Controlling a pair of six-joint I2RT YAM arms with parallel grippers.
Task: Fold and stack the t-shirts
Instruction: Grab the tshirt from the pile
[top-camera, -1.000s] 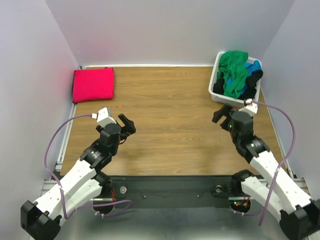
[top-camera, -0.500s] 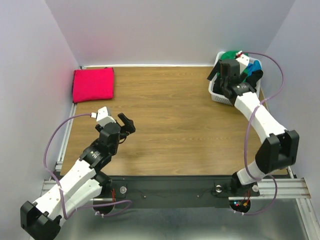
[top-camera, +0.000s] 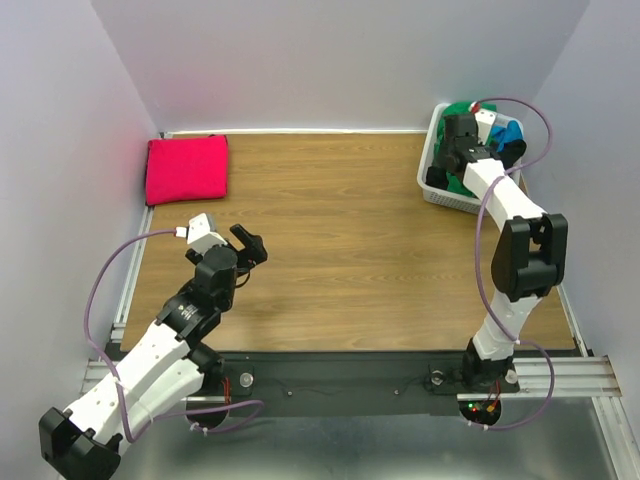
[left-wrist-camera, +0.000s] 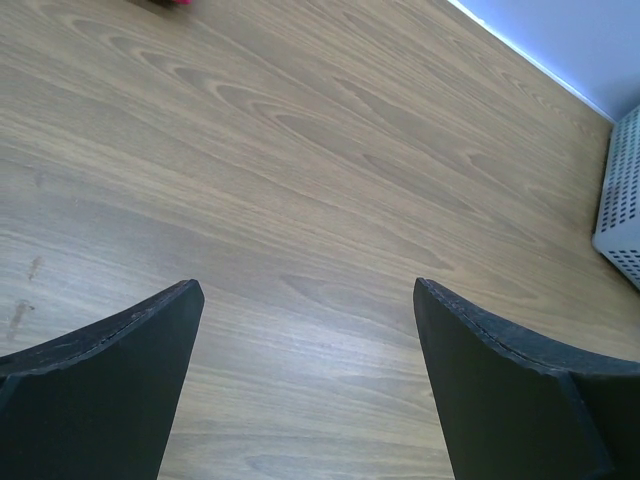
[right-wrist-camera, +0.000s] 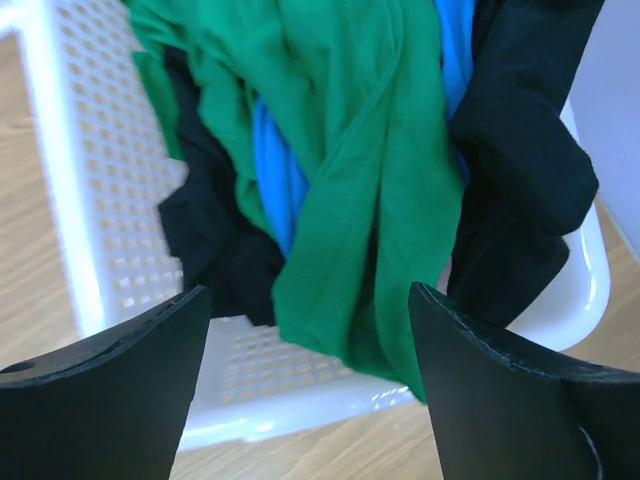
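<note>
A magenta-red t-shirt (top-camera: 187, 168) lies folded at the table's far left. A green t-shirt (right-wrist-camera: 355, 170), a blue one (right-wrist-camera: 272, 165) and black ones (right-wrist-camera: 525, 150) are heaped in the white lattice basket (top-camera: 432, 188) at the far right. The green shirt hangs over the basket's near rim. My right gripper (right-wrist-camera: 308, 330) is open, just above that rim, with the green cloth between its jaws' line of sight; it also shows in the top view (top-camera: 455, 140). My left gripper (top-camera: 249, 247) is open and empty over bare wood at the left; its wrist view (left-wrist-camera: 308, 320) shows mostly wood.
The basket's corner (left-wrist-camera: 622, 215) shows at the right edge of the left wrist view. White walls close the table at the back and on both sides. A black rail runs along the near edge.
My right arm has swung from the table's middle right up to the basket and now hangs over the heaped shirts. My left arm has barely shifted.
</note>
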